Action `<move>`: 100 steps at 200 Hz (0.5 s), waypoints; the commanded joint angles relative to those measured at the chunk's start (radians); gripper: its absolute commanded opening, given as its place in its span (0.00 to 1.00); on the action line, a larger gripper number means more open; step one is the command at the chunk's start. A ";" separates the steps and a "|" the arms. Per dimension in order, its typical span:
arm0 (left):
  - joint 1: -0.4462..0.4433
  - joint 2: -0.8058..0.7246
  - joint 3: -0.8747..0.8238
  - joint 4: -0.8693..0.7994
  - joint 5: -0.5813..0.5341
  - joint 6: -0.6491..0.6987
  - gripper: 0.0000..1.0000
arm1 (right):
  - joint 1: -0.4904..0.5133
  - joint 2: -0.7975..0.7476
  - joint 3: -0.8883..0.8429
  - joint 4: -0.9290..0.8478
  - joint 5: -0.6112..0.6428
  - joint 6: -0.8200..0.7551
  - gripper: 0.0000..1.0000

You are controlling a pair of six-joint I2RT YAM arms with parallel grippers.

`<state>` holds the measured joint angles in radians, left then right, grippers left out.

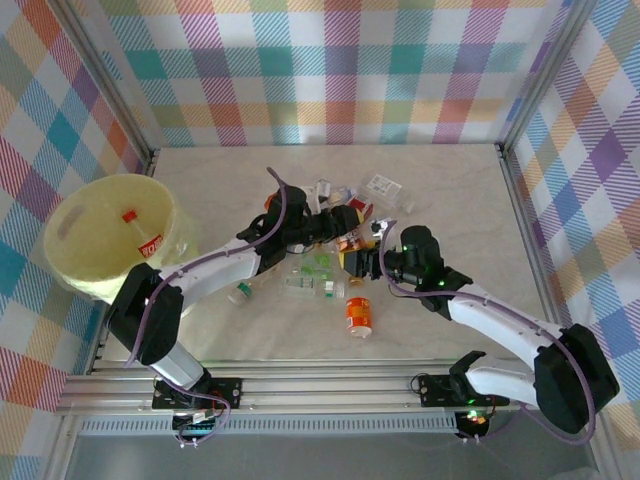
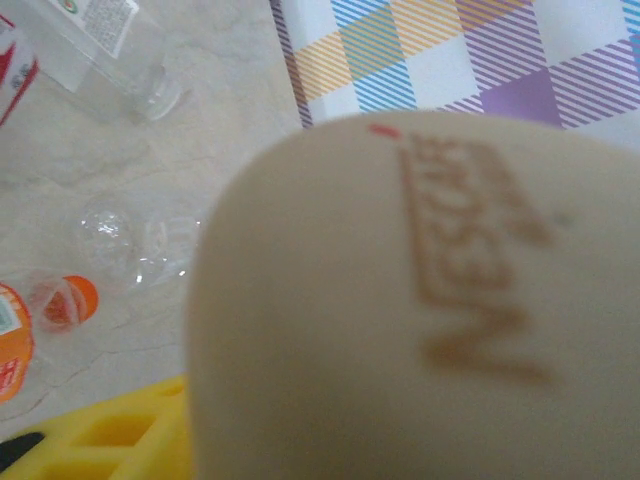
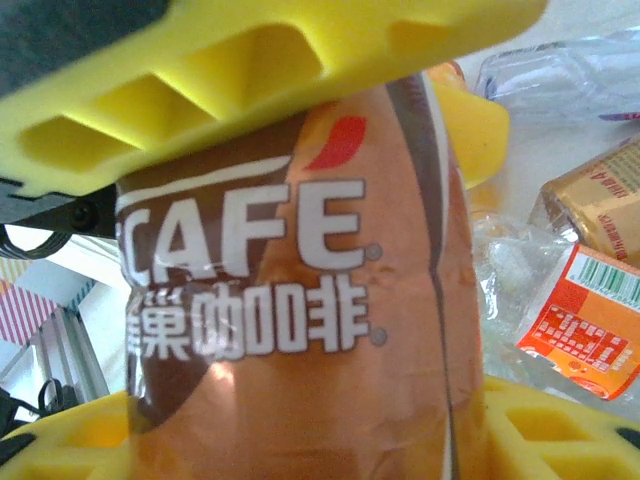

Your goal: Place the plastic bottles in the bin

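The bin (image 1: pixel 75 262) stands at the table's left edge with one red-capped bottle (image 1: pixel 140 235) inside. The other plastic bottles lie in a pile (image 1: pixel 350 200) at mid-table, and an orange-labelled one (image 1: pixel 358 315) lies apart in front. My left gripper (image 1: pixel 338 225) is high above the pile. A beige bottle with brown lettering (image 2: pixel 420 320) sits tight against its yellow finger (image 2: pixel 110 435), and the other finger is hidden. My right gripper (image 1: pixel 368 262) is shut on a brown and orange coffee bottle (image 3: pixel 300 330), yellow fingers (image 3: pixel 260 60) pressing above and below it.
Clear bottles with green labels (image 1: pixel 310 285) and a small one (image 1: pixel 240 293) lie near the left forearm. Checkered walls with metal posts (image 1: pixel 520 110) enclose the table. An aluminium rail (image 1: pixel 320 385) runs along the near edge. Bare tabletop (image 1: pixel 220 180) lies behind the pile.
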<state>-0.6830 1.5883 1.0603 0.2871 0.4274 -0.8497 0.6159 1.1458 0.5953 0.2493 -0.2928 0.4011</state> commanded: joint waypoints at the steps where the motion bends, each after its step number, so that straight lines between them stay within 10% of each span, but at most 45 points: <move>1: -0.016 -0.057 -0.026 0.017 -0.046 0.025 0.51 | 0.006 0.008 0.056 0.027 -0.038 -0.021 0.64; 100: -0.006 -0.148 0.002 -0.214 -0.282 0.116 0.49 | 0.007 0.006 0.108 -0.142 -0.022 -0.108 1.00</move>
<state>-0.6868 1.4925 1.0370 0.1505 0.2375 -0.7811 0.6167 1.1728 0.6811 0.1452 -0.3298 0.3374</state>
